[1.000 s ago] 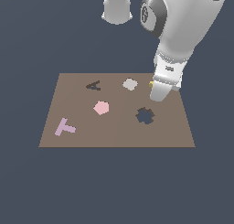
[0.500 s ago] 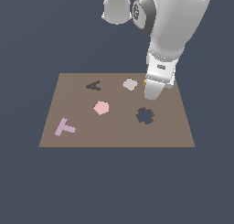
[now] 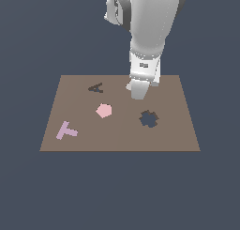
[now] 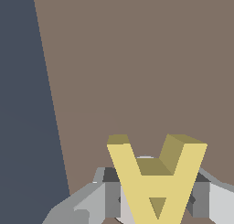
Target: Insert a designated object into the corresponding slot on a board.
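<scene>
My gripper [image 3: 137,94] hangs low over the back middle of the brown board [image 3: 178,135]. In the wrist view my gripper [image 4: 155,201] is shut on the yellow A block [image 4: 153,182], with the grey fingers [image 4: 109,198] on either side of it. The A block is hidden behind the gripper in the exterior view. The dark A-shaped slot [image 3: 95,88] lies on the board to the exterior view's left of the gripper, apart from it.
A pink pentagon block [image 3: 103,111] and a lilac T block [image 3: 66,130] rest on the board. A dark jagged gear-like hole [image 3: 148,118] lies just in front of the gripper. A pale block [image 3: 128,87] peeks out beside the gripper.
The gripper has moved toward the exterior view's left over the back of the board, nearer the A slot, still holding the yellow A. It now covers most of the pale block.
</scene>
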You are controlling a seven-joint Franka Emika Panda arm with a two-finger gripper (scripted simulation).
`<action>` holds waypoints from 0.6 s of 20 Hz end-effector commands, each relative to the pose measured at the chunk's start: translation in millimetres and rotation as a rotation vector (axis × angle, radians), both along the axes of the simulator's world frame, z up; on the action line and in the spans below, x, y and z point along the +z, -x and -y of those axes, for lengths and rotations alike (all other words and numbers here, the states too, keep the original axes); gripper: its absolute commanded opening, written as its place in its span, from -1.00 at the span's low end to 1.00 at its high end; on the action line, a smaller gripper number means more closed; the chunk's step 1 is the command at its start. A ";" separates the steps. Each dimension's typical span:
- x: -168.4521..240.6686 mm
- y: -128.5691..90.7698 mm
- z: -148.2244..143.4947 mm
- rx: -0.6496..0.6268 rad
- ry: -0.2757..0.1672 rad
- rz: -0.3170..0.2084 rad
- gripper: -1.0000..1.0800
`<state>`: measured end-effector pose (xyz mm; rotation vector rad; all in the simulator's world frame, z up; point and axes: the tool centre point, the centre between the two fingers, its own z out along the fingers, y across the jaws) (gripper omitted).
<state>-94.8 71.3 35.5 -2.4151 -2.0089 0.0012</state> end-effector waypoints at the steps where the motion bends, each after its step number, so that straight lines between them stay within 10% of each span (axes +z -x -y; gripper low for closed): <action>1: 0.7 2.4 20.4 0.037 0.000 0.000 -1.00; 12: 3.2 1.1 110.5 0.202 0.001 0.001 -1.00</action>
